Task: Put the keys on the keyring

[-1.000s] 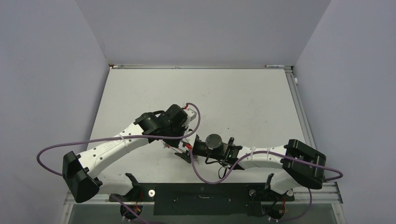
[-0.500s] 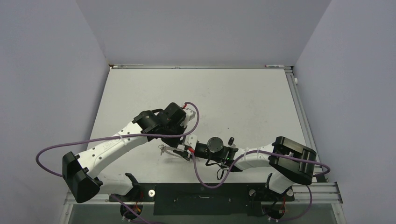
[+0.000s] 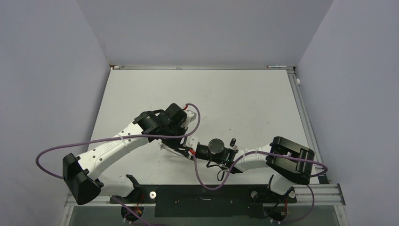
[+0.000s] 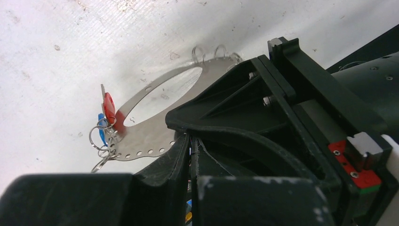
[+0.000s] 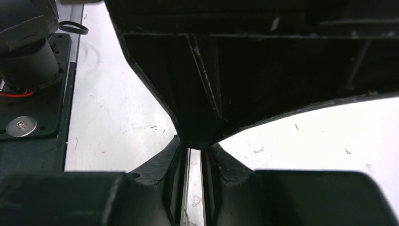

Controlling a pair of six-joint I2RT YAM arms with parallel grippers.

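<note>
A white table (image 3: 244, 99) (scuffed and speckled) sits between plain grey walls (image 3: 47, 70).

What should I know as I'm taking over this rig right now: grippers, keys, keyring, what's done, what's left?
The left gripper is shut, apparently pinching the keyring by its edge.
The right gripper sits close against it, jaws almost together; whether it holds anything is unclear.
The red key and blue key hang by small rings at the keyring's end.
Done: those two look attached.
Left: the black key, not in view.
</note>
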